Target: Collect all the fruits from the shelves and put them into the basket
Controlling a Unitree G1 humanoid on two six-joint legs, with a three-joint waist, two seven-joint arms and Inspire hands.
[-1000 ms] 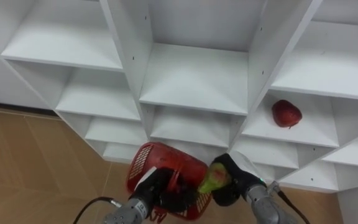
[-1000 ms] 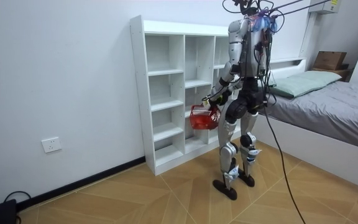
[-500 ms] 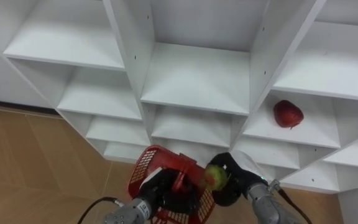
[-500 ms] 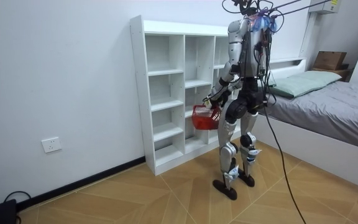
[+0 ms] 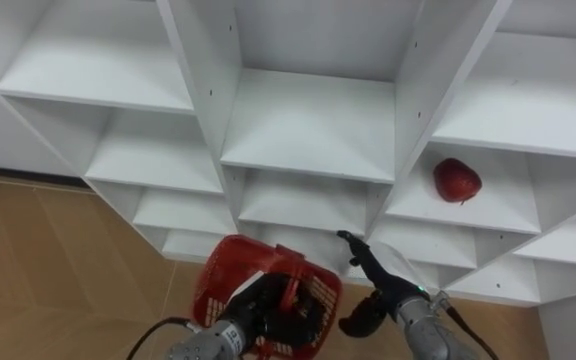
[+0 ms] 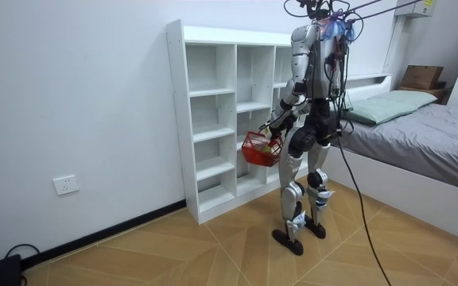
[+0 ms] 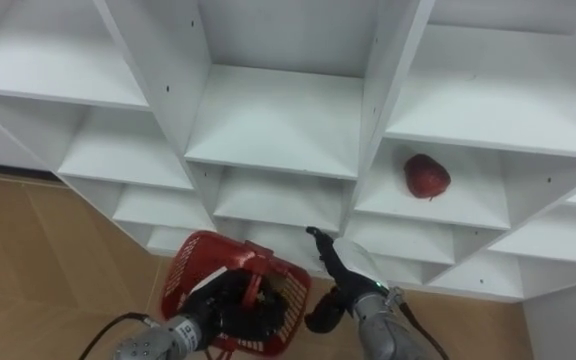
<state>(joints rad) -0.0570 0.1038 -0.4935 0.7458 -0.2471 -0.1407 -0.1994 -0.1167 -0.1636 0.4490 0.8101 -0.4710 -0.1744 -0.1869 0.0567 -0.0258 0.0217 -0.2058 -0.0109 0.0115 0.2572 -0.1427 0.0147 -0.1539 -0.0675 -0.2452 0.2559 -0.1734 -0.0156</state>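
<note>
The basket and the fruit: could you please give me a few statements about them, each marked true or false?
1. The left hand grips the basket by its handle. True.
2. The right hand holds a fruit. False: it is open and empty, beside the basket.
3. A red fruit lies on a shelf of the closet, to the right of the middle column. True.
4. The basket stands on the floor. False: the left hand holds it up in front of the closet.
</note>
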